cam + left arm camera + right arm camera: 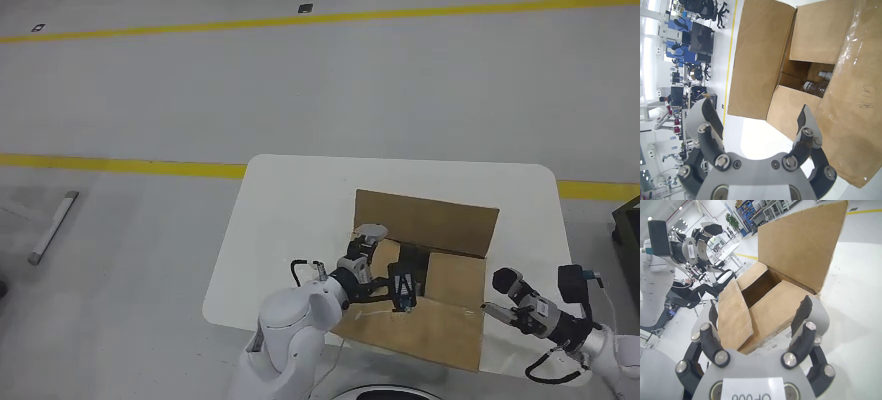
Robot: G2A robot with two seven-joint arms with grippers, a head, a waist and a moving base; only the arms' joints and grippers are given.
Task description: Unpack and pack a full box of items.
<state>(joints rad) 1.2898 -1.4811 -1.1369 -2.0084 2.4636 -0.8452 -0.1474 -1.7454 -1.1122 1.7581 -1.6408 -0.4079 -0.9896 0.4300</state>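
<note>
An open cardboard box stands on the white table, its back flap upright and its taped front flap folded out toward me. In the left wrist view, a clear bottle with a white cap and a grey-white tube-like item lie inside the box. My left gripper hangs open and empty at the box's left side. My right gripper is also open and empty, just off the box's right side. In the right wrist view it faces the box, with the left gripper beyond.
A dark bin stands off the table's right edge. The table's left half and the strip behind the box are bare. A white bar lies on the floor far left.
</note>
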